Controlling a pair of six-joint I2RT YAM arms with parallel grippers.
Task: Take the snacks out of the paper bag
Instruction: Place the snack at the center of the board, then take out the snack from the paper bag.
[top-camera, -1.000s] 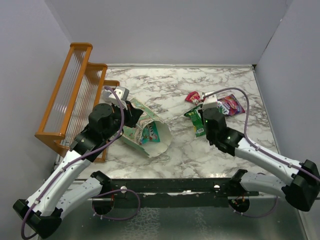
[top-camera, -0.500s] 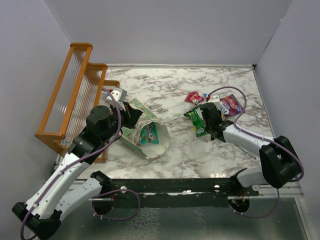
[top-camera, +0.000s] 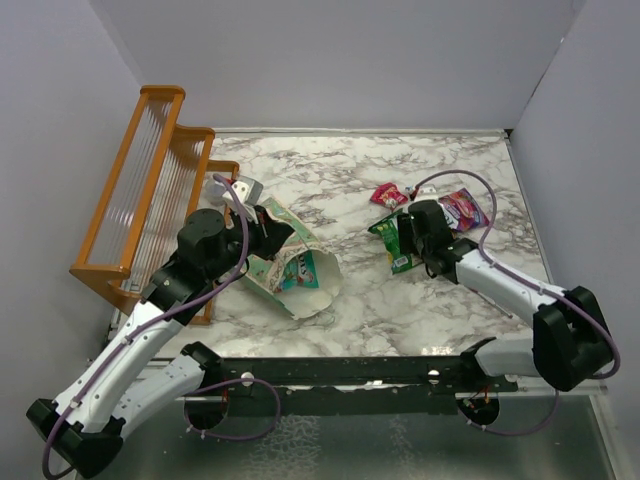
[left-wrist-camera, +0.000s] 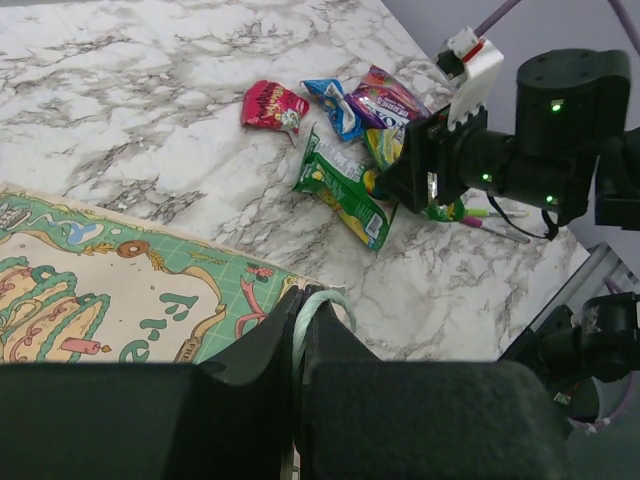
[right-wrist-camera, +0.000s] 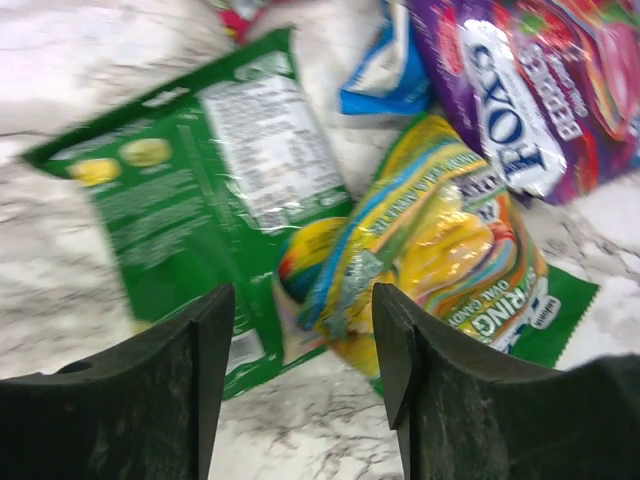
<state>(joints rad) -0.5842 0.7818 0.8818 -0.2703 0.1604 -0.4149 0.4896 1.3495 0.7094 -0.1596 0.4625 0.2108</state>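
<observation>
Near the counter's (top-camera: 340, 180) left edge, pinched tight in the left jaws: the paper bag (top-camera: 300, 272). Toward the right edge, under wide-parted right jaws: a yellow packet (right-wrist-camera: 440, 250) among snacks (left-wrist-camera: 340, 190).

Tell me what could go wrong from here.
1. The left gripper seems to pinch the bag only by its thin handle; a hard pull may tear it or slip.
2. The right gripper hangs open low over the overlapping yellow packet and green packet; moving off could drag them.
3. A teal packet lies inside the bag; shaking could wedge it.
</observation>
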